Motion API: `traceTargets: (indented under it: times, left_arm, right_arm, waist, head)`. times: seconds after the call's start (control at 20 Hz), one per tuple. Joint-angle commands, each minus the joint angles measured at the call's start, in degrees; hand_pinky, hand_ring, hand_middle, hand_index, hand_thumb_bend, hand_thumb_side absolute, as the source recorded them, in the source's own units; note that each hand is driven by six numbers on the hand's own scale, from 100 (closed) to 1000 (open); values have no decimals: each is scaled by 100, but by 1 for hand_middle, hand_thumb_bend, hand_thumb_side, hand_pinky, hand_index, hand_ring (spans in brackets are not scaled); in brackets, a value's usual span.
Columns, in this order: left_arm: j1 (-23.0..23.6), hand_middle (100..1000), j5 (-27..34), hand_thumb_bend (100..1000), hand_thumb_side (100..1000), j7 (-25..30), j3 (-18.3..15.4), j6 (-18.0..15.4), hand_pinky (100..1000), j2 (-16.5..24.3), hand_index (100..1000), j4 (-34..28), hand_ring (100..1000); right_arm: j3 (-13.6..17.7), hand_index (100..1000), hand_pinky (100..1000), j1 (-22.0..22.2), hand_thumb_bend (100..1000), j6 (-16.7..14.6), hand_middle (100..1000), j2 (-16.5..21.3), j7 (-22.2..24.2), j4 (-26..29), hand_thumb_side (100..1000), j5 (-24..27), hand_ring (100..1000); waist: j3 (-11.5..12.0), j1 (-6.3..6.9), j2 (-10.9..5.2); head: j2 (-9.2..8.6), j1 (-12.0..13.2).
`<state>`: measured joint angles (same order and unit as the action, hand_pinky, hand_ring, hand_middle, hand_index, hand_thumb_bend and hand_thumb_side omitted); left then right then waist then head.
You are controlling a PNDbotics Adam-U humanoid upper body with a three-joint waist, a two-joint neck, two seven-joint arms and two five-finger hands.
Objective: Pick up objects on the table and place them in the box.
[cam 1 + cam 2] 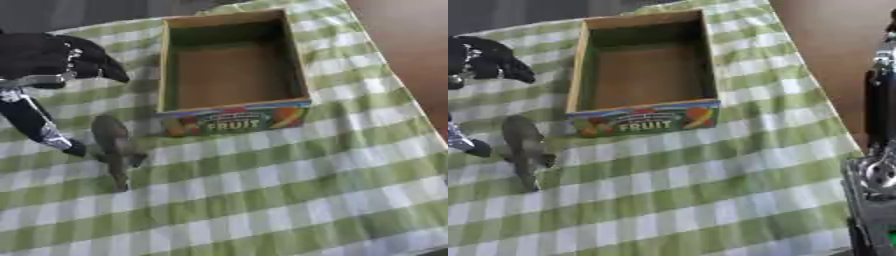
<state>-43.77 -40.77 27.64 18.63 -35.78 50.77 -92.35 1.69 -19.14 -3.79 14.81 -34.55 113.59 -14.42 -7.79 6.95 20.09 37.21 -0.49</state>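
Note:
An open cardboard box [234, 116] with a colourful "FRUIT" label on its front wall stands on the green and white checked cloth, and its inside looks empty. A grey toy animal [114, 147], stout with short, thick legs, lies on the cloth to the front left of the box. My left hand [54, 56] hovers at the upper left, open and holding nothing. One dark finger [39, 127] reaches down and ends just left of the toy. My right hand [878, 165] shows at the right edge of the right eye view, fingers up, away from both.
The checked cloth [289, 200] covers most of the table. A bare brown tabletop [407, 45] shows past the cloth's right edge. Nothing else lies on the cloth in front of the box.

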Motion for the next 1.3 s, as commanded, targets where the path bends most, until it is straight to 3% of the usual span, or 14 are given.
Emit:
traceTargets:
  times: [0.05, 0.55, 0.8, 0.85, 1.1, 1.3]
  left_arm:
    - [7, 832, -604, 762, 429, 1101, 105, -1619, 943, 322, 940, -147, 858]
    - [182, 839, -1977, 657, 355, -572, 639, -1619, 922, 395, 927, 2, 849]
    - [178, 793, -2259, 489, 310, -1249, 772, -1619, 859, 312, 873, 100, 811]
    - [169, 793, -2273, 489, 310, -1395, 774, -1619, 859, 296, 873, 114, 811]
    - [119, 709, -2291, 305, 219, -2137, 742, -1619, 759, 232, 767, 156, 749]
    - [139, 643, -2424, 260, 206, -2593, 756, -1619, 701, 218, 660, 247, 694]
  right_arm:
    - [-13, 804, 886, -69, 100, -20, 644, 105, 31, 100, 708, 47, 830]
    - [-69, 804, 888, -101, 100, -30, 644, 74, 102, 100, 712, 96, 831]
    - [-73, 804, 889, -101, 100, -27, 643, 61, 109, 100, 712, 106, 832]
    - [-74, 804, 889, -100, 100, -27, 643, 58, 111, 100, 712, 107, 832]
    - [-71, 805, 889, -86, 100, -18, 643, 44, 112, 100, 712, 114, 833]
    - [-70, 806, 890, -83, 100, -20, 643, 42, 110, 100, 712, 116, 834]
  waist:
    - [-13, -9, -90]
    - [-88, 12, -29]
    - [-107, 7, -10]
    - [-107, 5, -8]
    - [-108, -9, -2]
    - [-111, -18, -1]
  head:
    - [-69, -17]
    - [-124, 13]
    - [-129, 33]
    - [-129, 33]
    - [-138, 27]
    - [-134, 20]
